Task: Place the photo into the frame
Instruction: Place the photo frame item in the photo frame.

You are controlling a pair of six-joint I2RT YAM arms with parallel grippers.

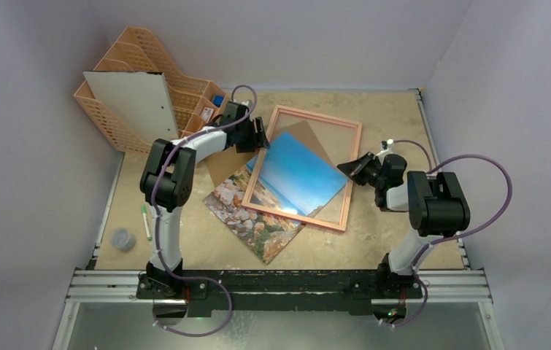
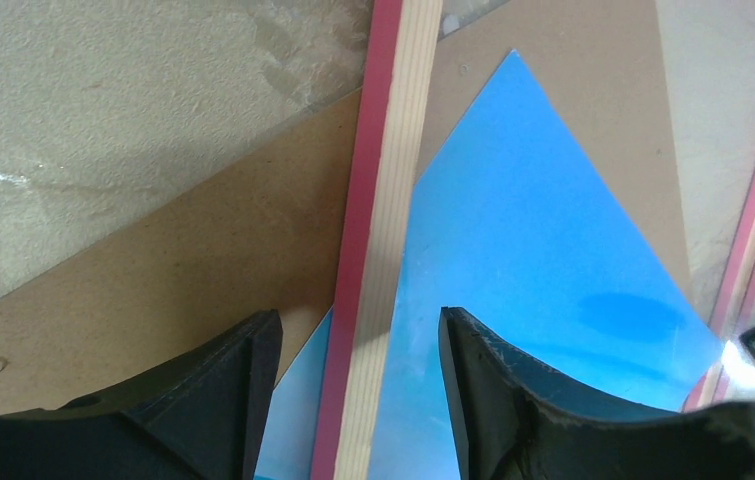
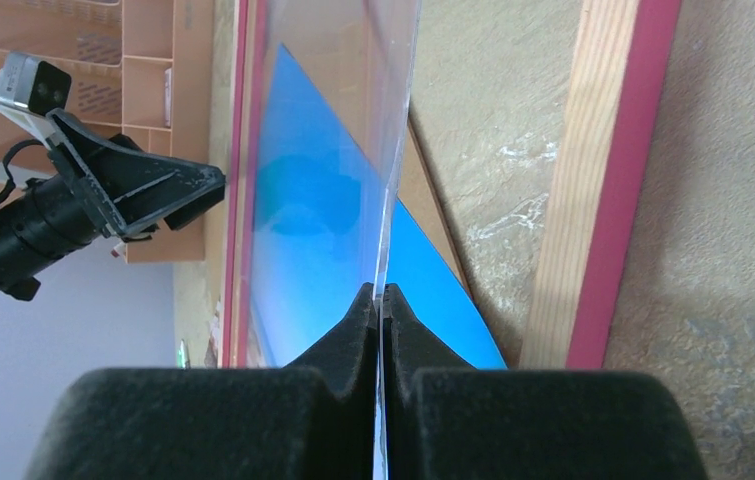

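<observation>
Where the left wrist camera looks down, the left gripper (image 2: 358,330) stands spread, one finger either side of the frame (image 1: 320,117)'s left rail, with a sliver of gap on each side. Whether a pad touches the wood is hard to make out.

The photo (image 1: 294,175) lies flat and skewed. Its blue part shows inside the frame's border, that rail crosses over it, and its rocky corner pokes out past the near-left side. The brown backing board (image 2: 153,280) lies beneath both, mostly covered.

The right gripper (image 3: 380,295) is pressed together on the edge of the clear pane (image 3: 398,150), just inside the frame's right rail. The pane is seen almost edge-on, so its far side is lost in glare. It seems tilted up off the table (image 1: 396,124), though the angle is poor.

The orange organiser (image 1: 133,51) stands at the far left, partly hidden by a white panel. A green marker (image 1: 144,217) and a blurred grey round object (image 1: 122,238) lie near the left arm's base.
</observation>
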